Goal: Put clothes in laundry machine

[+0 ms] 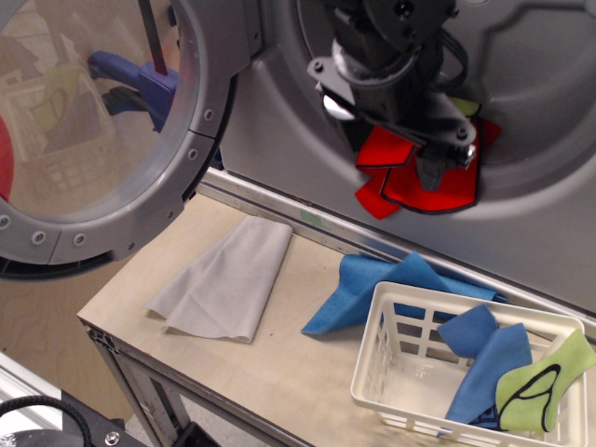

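The laundry machine (279, 130) is grey, and its round door (200, 140) is swung open to the left. My gripper (447, 156) hangs in the drum mouth. Its fingers look apart and hold nothing I can see. A red cloth with a black outline (419, 182) lies on the drum lip just under it. A bit of light green cloth (466, 105) shows behind the arm. A blue cloth (368, 284) lies on the table against the basket. Two blue cloths (484, 358) and a green cloth with a black loop (545, 382) lie in the basket.
The white slotted basket (372, 368) stands at the table's front right. A grey cloth (228, 279) lies flat on the wooden table (289, 354) to the left. The table's front edge runs along the lower left.
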